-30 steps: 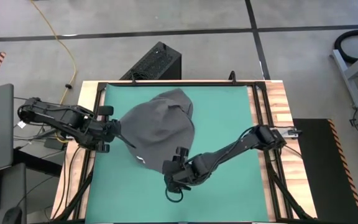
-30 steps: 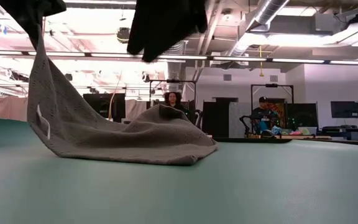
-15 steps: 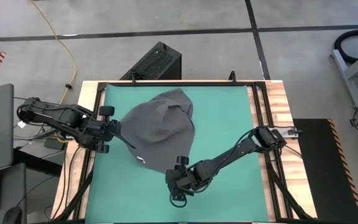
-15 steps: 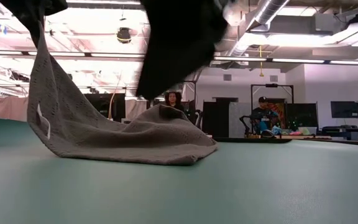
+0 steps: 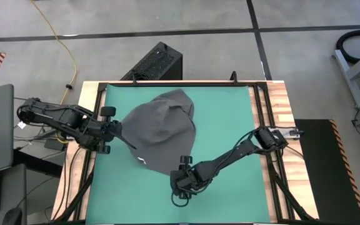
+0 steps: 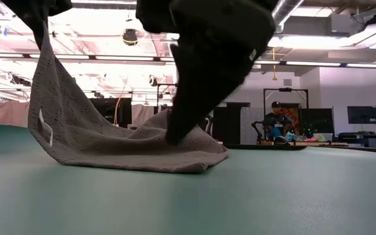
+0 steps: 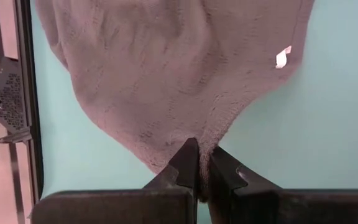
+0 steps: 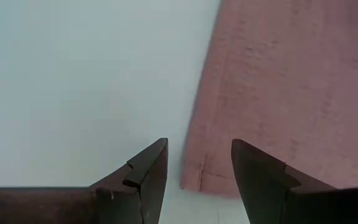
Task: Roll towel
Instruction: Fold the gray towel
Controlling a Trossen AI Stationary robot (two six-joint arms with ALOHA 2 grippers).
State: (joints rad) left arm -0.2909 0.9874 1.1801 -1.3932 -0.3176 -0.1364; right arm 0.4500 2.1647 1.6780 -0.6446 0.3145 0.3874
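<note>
1. The towel (image 5: 161,132) lies crumpled on the green mat (image 5: 224,119), one corner lifted clear of it.
2. The left gripper (image 7: 199,163) is clamped on that raised corner, probably to keep the cloth taut.
3. The right gripper (image 8: 194,163), fingers apart, straddles the towel's near corner, seemingly ready to pinch.
</note>
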